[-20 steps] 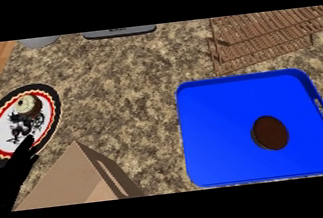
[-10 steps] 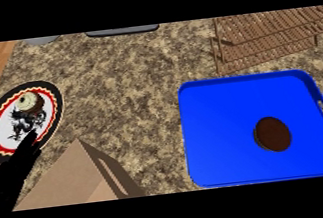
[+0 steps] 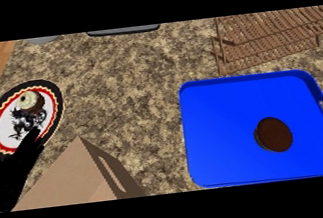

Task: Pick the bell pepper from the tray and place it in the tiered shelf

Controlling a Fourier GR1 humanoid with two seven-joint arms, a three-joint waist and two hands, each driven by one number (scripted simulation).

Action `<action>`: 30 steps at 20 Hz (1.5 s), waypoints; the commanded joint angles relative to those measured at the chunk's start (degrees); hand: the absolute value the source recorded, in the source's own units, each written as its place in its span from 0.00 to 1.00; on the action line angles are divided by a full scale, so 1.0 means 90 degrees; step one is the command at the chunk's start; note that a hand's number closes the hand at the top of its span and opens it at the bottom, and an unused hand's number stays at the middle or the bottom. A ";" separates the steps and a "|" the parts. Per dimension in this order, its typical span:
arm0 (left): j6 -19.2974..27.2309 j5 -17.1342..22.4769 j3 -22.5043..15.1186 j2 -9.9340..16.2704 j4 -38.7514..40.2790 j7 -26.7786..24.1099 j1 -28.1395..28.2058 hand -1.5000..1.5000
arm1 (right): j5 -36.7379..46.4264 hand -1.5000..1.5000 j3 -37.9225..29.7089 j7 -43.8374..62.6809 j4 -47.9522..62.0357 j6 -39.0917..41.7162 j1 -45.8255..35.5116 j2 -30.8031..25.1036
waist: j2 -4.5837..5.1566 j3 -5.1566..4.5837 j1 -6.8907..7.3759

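One dark brown oval item (image 3: 273, 134) lies in blue tray (image 3: 218, 124), lower right | left robot hand (image 3: 7, 166) lower left, fingers extended, holding nothing | right unseen | tiered shelf (image 3: 275, 37) upper right, awaiting placement.

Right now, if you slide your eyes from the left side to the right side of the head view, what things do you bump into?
Left hand → patterned plate → cardboard box → blue tray → dark brown oval thing lying in the tray. The wooden tiered shelf sits farther back, above the tray.
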 commanded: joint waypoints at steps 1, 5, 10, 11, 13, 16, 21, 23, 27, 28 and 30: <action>0.0319 0.0138 -0.0239 -0.1022 0.0285 0.0014 -0.0598 0.50 | 0.0301 1.00 0.0062 -0.0592 0.0668 -0.0282 -0.0177 0.0130 | 0.0087 -0.0178 -0.0099; 0.0104 0.0317 -0.0130 -0.0757 0.0478 -0.0154 -0.0736 0.50 | 0.0467 1.00 0.0052 -0.0931 0.1287 -0.0509 -0.0589 0.0336 | 0.0079 -0.0180 -0.0065; 0.0506 0.0260 -0.0484 -0.0978 0.0517 -0.0205 -0.0758 0.50 | 0.0652 1.00 0.0141 -0.1277 0.1739 -0.0594 -0.0841 0.0519 | 0.0065 -0.0179 -0.0096; 0.0338 0.0416 -0.0412 -0.0862 0.0587 -0.0156 -0.0842 0.50 | 0.0582 1.00 0.0005 -0.1378 0.1907 -0.0407 -0.0998 0.0270 | 0.0070 -0.0180 -0.0123; 0.0279 0.0478 -0.0432 -0.0735 0.0643 -0.0164 -0.0929 0.50 | 0.0803 1.00 0.0156 -0.1365 0.2152 -0.0433 -0.1162 0.0332 | 0.0067 -0.0181 -0.0106; 0.0435 0.0489 -0.0437 -0.0883 0.0671 -0.0243 -0.0925 0.50 | 0.1089 1.00 0.0345 -0.1828 0.2341 -0.0662 -0.0998 0.0422 | 0.0057 -0.0176 -0.0092; 0.0402 0.0305 -0.0589 -0.1052 0.0948 -0.0389 -0.0973 0.50 | 0.0253 0.00 -0.0763 -0.1092 0.3218 -0.0828 -0.1683 0.0462 | 0.0047 -0.0176 -0.0056; 0.0569 0.0276 -0.0552 -0.1176 0.1028 -0.0059 -0.1402 0.50 | 0.0158 0.00 -0.0897 -0.0961 0.3402 -0.0862 -0.1867 0.0565 | 0.0025 -0.0173 -0.0118; 0.0309 0.0216 -0.0460 -0.1239 0.1395 -0.0471 -0.1304 0.50 | -0.0496 0.00 -0.1592 -0.1221 0.3882 -0.0472 -0.1859 0.0339 | 0.0045 -0.0171 -0.0090; 0.0176 0.0335 -0.0347 -0.1090 0.1213 -0.0356 -0.1185 0.50 | -0.0545 0.00 -0.1655 -0.1131 0.3872 -0.0527 -0.1898 0.0361 | -0.0003 -0.0170 -0.0094; 0.0215 0.0185 -0.0418 -0.1343 0.1627 -0.0625 -0.1233 0.50 | -0.0827 0.00 -0.1959 -0.0914 0.4083 -0.0430 -0.2094 0.0277 | 0.0028 -0.0174 -0.0100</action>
